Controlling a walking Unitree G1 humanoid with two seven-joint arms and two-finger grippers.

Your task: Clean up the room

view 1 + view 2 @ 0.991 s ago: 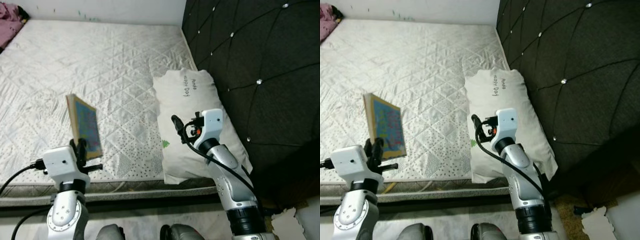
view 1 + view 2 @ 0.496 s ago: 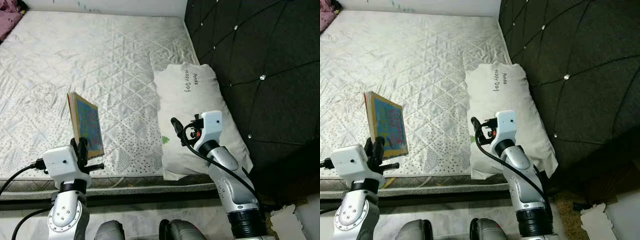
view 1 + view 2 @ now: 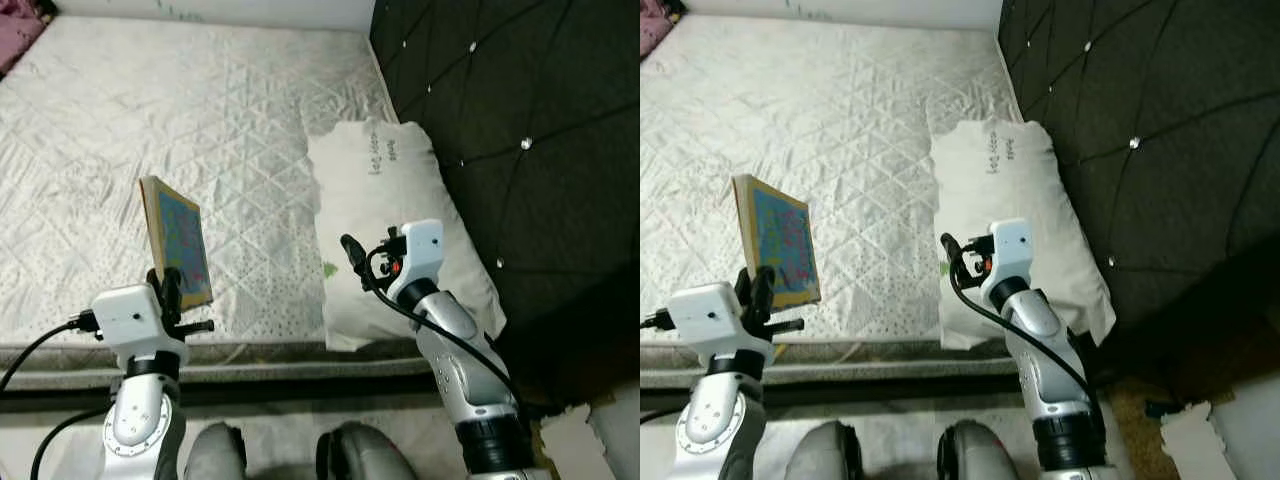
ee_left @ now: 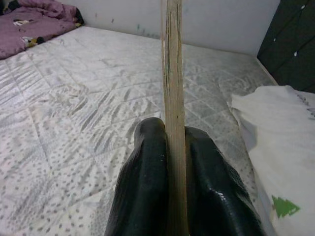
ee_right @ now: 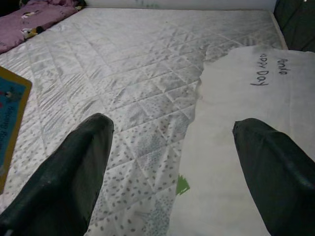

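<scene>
— Where is the book (image 3: 178, 240)?

— Clamped by its lower edge in the left gripper (image 3: 171, 291), standing on end above the near edge of the mattress (image 3: 180, 120), its long axis nearly upright and its cover turned toward the pillow (image 3: 400, 230).

— How is it held?

— The left wrist view shows both fingers (image 4: 147, 182) pressed flat against its sides.

— And the other arm?

— The right gripper (image 5: 172, 162) hangs over the pillow's edge, fingers spread wide and holding nothing. Where the book should go isn't clear; probably off the bed.
</scene>
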